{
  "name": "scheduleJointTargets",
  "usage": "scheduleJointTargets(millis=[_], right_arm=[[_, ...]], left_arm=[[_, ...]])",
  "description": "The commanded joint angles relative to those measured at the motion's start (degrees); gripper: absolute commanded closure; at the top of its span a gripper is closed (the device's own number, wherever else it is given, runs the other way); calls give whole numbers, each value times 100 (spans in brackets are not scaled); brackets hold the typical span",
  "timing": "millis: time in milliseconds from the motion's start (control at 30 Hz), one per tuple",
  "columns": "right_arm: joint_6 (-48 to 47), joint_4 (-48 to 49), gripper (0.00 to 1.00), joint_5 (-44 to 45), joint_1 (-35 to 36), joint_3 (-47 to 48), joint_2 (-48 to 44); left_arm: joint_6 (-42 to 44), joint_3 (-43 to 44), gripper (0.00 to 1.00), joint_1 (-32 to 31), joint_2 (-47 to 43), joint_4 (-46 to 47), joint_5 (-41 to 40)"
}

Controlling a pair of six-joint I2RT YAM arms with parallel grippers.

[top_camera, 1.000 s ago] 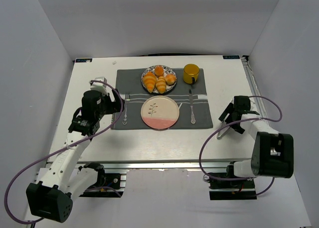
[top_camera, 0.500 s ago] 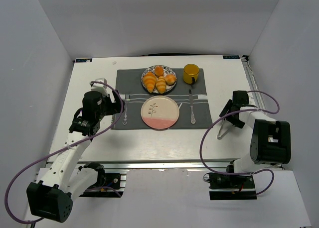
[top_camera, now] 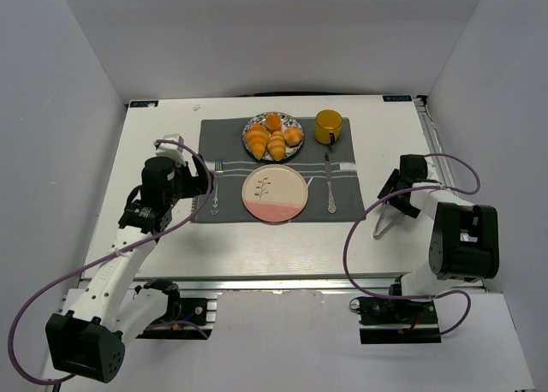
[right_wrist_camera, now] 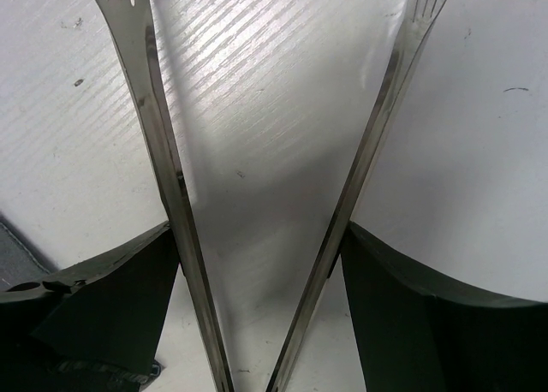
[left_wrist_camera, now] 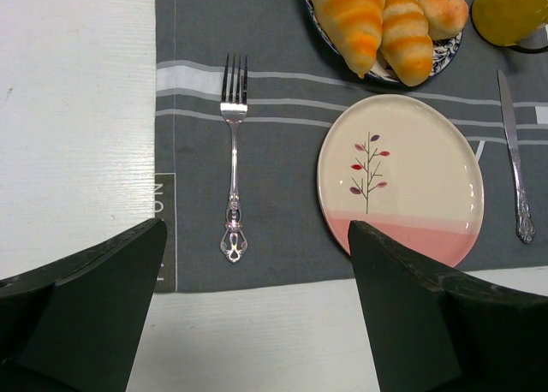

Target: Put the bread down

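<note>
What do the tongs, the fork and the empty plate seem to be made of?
Tongs: polished metal, likely steel; mirror-like reflections.
Fork: shiny silver-coloured metal, ornate handle.
Plate: probably glazed ceramic, though plastic is possible; smooth cream and pink surface, painted twig.

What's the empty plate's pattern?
Cream plate, small tree motif, pink band on its near edge; clearest in left wrist view.

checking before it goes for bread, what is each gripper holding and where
The right gripper holds the tongs, fingers pressed on the outsides of both arms, partway along. The left gripper is open, holding nothing.
</note>
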Motion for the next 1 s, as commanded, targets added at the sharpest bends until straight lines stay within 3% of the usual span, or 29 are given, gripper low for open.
scheduleJointTargets(millis=[0,967], right_arm=[[333,218,21,-235,43,-200,142],[948,-678,17,82,553,-165,-121]], left_arm=[[7,18,2,14,-52,-9,-53],[8,-44,2,14,-193,-27,0]])
